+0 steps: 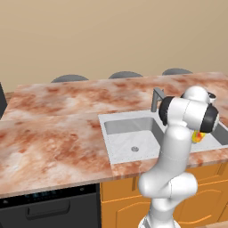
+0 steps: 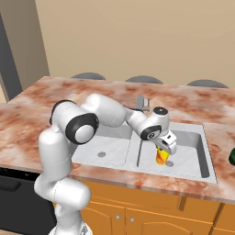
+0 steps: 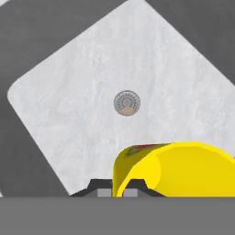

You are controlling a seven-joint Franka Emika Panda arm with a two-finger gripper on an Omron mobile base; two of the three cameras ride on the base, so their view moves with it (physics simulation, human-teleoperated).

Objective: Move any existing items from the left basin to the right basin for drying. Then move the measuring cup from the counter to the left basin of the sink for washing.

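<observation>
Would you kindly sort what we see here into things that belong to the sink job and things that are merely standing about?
Part of the job:
- yellow cup, held in the shut tool over the right basin
- left basin
- measuring cup, at the picture's right edge
- counter

Just there:
- faucet
- chair backs behind the counter
- dark appliance below

yellow cup (image 3: 183, 170) cut off below, tool (image 3: 118, 188) mostly hidden

Arm bent forward, wrist down — gripper (image 2: 163, 153) clamped tight.
</observation>
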